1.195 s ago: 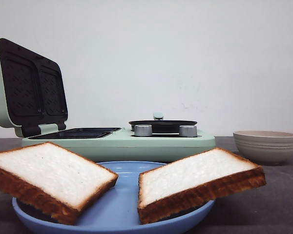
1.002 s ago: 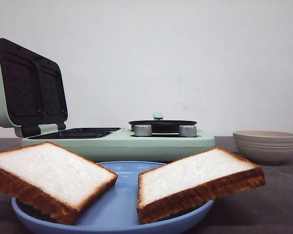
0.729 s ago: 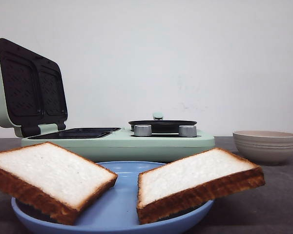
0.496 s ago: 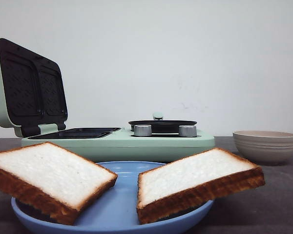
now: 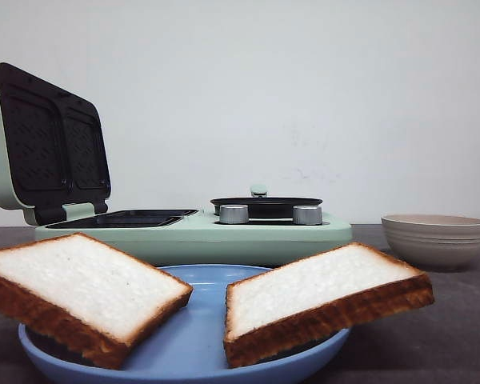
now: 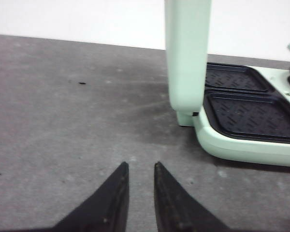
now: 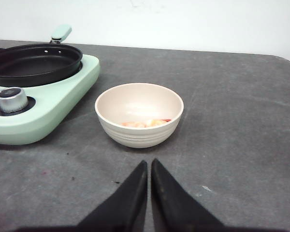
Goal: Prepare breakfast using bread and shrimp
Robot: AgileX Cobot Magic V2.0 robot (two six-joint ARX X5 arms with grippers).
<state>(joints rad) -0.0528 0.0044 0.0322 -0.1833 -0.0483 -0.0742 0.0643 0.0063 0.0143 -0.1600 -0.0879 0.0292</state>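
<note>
Bread (image 5: pixel 80 284) lay as two slices on my blue plate (image 5: pixel 194 344), outside both wrist views. Shrimp (image 7: pixel 145 123) sat in the beige bowl (image 7: pixel 139 116) just ahead of my right hand (image 7: pixel 148 166), nearly closed, empty. My left hand (image 6: pixel 140 170) hovered narrowly parted, empty, over the surface (image 6: pixel 63 111).

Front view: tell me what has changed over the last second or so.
Nothing visibly changed. The two bread slices lie on the blue plate as before, the green sandwich maker stays open, and the beige bowl sits where it was. No arm enters this view.
</note>
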